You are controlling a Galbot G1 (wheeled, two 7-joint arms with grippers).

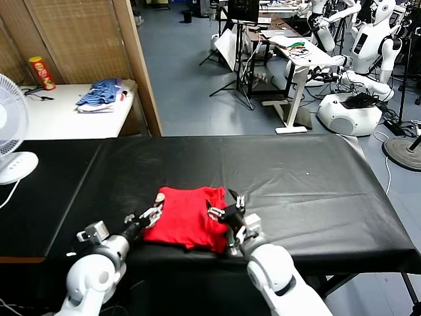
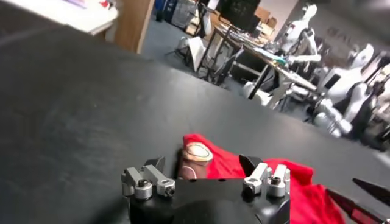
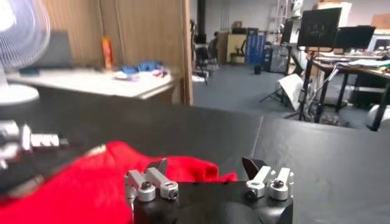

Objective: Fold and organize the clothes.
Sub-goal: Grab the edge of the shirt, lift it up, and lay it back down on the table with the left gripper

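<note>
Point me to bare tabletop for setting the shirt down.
Free: black table beyond and to the right of the red T-shirt, out to its far edge. Also left, toward the fan. Crowded: near edge, where left gripper and right gripper flank the shirt.

Bare black table (image 1: 296, 178) beyond (fan (image 1: 10, 131) left)

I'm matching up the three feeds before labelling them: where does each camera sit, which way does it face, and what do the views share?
Head view: on the head, looking forward and down at the black table; both arms show, left tool and right tool flanking the red T-shirt.
Left wrist view: behind the open left tool, facing across the T-shirt.
Right wrist view: behind the open right tool, facing the fan.
Shared: the red T-shirt.
</note>
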